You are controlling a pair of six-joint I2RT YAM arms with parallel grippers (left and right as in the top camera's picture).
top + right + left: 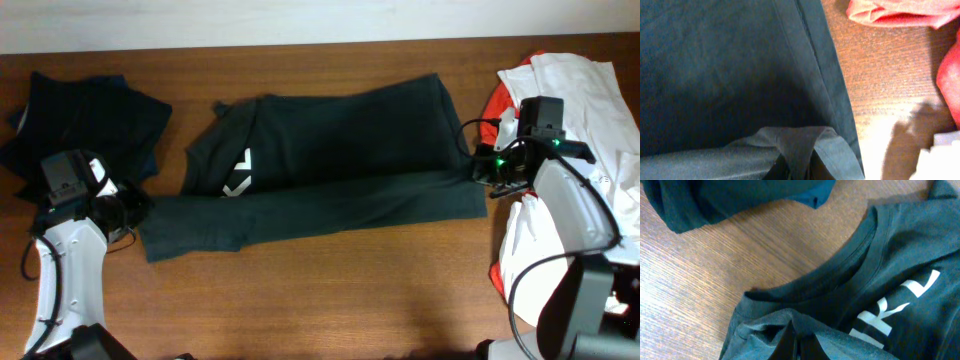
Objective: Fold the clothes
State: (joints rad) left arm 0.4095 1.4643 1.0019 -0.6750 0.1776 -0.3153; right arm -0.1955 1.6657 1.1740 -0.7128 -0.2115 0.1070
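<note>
Both clamped — left gripper (138, 212) on front-left corner of dark NIKE shirt (340, 150), right gripper (479, 172) on its right hem. Open table (350, 295) along front — navy pile (85, 115) left, white-red pile (590, 100) right.

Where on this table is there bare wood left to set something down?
The widest free patch is the front strip of table, below the dark shirt. A narrow gap lies between the shirt and the navy pile. The right side is crowded by the white and red clothes.
</note>
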